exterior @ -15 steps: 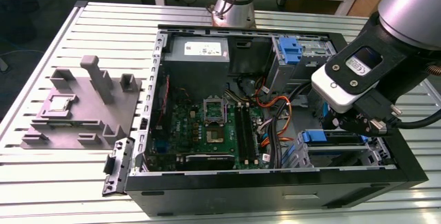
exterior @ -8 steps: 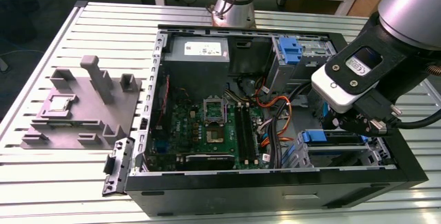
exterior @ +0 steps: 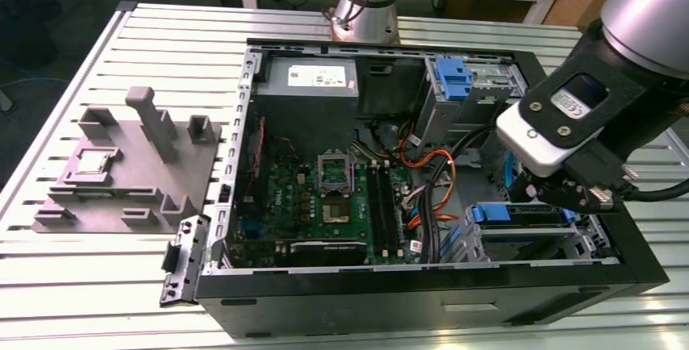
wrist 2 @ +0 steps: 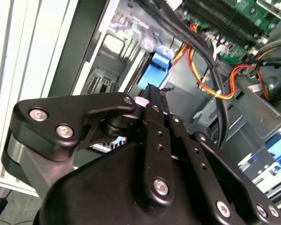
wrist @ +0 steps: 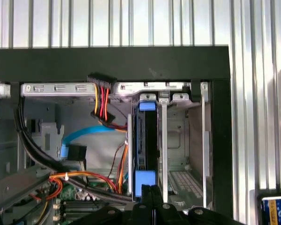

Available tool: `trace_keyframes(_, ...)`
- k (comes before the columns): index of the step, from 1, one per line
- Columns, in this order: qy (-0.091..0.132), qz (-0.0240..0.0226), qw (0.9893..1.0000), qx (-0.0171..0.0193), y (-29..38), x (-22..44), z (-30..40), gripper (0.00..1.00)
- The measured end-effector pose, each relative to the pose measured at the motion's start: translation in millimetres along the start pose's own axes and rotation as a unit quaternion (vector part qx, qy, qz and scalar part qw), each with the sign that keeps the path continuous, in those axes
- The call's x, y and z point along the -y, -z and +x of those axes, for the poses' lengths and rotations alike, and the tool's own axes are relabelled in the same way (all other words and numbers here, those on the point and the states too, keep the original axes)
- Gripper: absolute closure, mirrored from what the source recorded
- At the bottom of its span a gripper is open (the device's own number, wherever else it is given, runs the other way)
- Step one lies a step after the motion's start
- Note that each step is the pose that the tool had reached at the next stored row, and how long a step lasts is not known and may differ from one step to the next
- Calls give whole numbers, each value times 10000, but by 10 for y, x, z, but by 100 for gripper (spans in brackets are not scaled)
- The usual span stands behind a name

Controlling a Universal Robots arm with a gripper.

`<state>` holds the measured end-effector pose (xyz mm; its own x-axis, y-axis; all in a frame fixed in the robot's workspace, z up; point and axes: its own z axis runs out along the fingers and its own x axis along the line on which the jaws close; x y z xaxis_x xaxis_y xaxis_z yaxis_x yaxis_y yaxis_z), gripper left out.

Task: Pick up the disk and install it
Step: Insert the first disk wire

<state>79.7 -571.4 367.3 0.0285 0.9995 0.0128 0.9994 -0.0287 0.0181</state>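
Down inside the drive cage, at the corner of the open computer case on the exterior view's right: disk, standing on edge in a slot, with the blue carrier frame showing at both ends. Right at one blue end: gripper, fingers pressed flat together with nothing between them. Tip touching the blue plastic or just short of it; cannot tell which. Just beside the slot: a second slot of bare perforated metal. Near the cage: bundle of red, yellow and orange wires and a light blue data cable. Farther toward the exterior view's left, inside the case: green motherboard. Outside the case, well apart from the disk: grey fixture block on the slatted table.
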Motion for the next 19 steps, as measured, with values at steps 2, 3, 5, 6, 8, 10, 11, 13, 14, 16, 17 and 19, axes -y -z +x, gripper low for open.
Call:
trace_keyframes(2, 0, 1, 10000, 0, -3, -90, 3, 90)
trace_keyframes(3, 1, 1, 10000, 0, -4, -121, 4, 90)
trace_keyframes(5, 9, 1, 10000, 0, -4, -142, 6, 90)
trace_keyframes(6, 13, 1, 10000, 1, 2, -142, 5, 90)
trace_keyframes(8, 17, 1, 10000, 0, 48, -142, 5, 90)
trace_keyframes(10, 18, 1, 10000, 0, 116, -144, 6, 90)
trace_keyframes(11, 20, 1, 10000, 0, 142, -144, 7, 90)
trace_keyframes(13, 64, 1, 10000, -2, 149, -144, 7, 90)
trace_keyframes(14, 143, 2, 9999, -3, 149, -144, 7, 90)
trace_keyframes(16, 318, 5, 9995, -5, 150, -144, 7, 90)
trace_keyframes(17, 408, 6, 9992, -7, 149, -144, 7, 90)
trace_keyframes(19, 537, 7, 9986, -10, 146, -152, 7, 90)
